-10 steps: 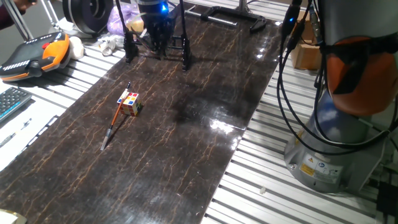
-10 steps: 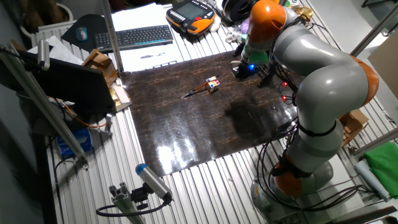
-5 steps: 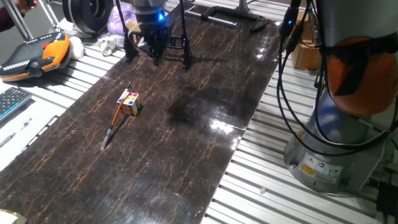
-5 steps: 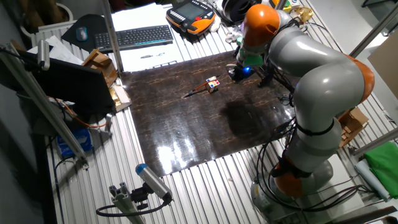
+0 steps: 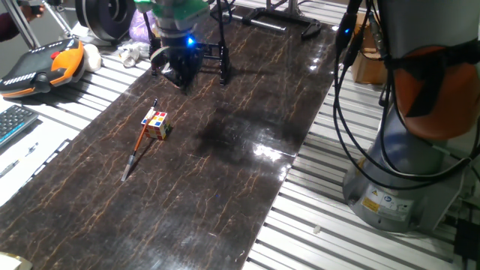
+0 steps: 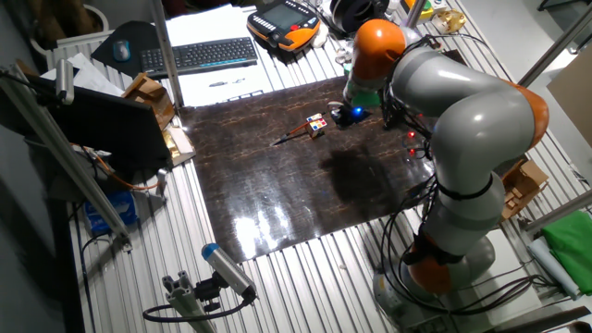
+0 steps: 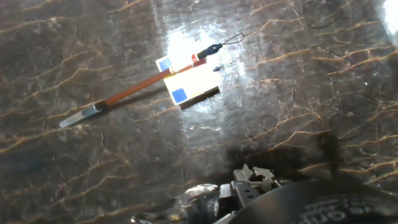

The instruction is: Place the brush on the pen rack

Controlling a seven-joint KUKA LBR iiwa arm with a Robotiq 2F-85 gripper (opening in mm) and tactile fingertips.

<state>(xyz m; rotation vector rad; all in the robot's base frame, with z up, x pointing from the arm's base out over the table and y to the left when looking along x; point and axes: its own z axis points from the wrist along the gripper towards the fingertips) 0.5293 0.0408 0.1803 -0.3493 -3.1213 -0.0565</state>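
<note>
The brush (image 5: 139, 142) slants up from the dark marble mat, an orange-brown stick with a pale tip toward the near side. It rests against a small multicoloured cube (image 5: 157, 124). In the hand view the brush (image 7: 134, 90) runs diagonally over the cube (image 7: 189, 84). My gripper (image 5: 180, 73) hangs well above the mat, beyond the cube and in front of the pen rack (image 5: 221, 54), a low black frame at the mat's far end. The gripper is shut and holds nothing. In the other fixed view the gripper (image 6: 348, 115) is right of the cube (image 6: 316, 125) and the brush (image 6: 292, 136).
An orange teach pendant (image 5: 45, 66) and a keyboard (image 5: 11, 124) lie left of the mat. A black bar-shaped handle (image 5: 281, 19) sits at the far end. The robot base (image 5: 409, 172) and cables stand on the right.
My gripper has moved away from the pen rack, toward the near left, closer to the cube and brush. The brush and cube have not moved.
</note>
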